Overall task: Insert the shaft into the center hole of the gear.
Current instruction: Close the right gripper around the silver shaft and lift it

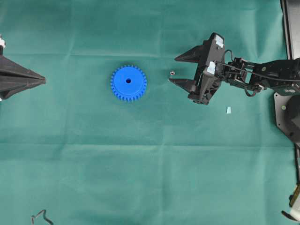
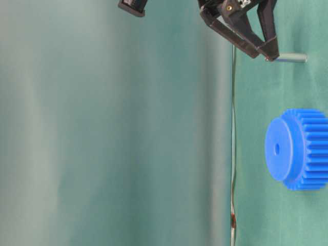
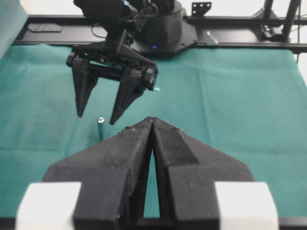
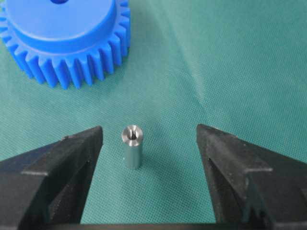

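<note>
The blue gear (image 1: 128, 83) lies flat on the green cloth, its center hole (image 1: 128, 80) facing up and empty. The shaft (image 1: 172, 73), a small silver pin, stands upright on the cloth to the gear's right. My right gripper (image 1: 173, 70) is open and straddles the shaft. In the right wrist view the shaft (image 4: 132, 146) stands between the fingers, nearer the left one, touching neither; the gear (image 4: 67, 38) lies beyond it. My left gripper (image 1: 44, 81) rests shut and empty at the left edge, well away from the gear; its tips (image 3: 152, 120) meet.
A small pale scrap (image 1: 228, 110) lies on the cloth under the right arm's wrist. The right arm's black base (image 1: 288, 108) sits at the right edge. A thin cable (image 1: 42, 215) curls at the bottom left corner.
</note>
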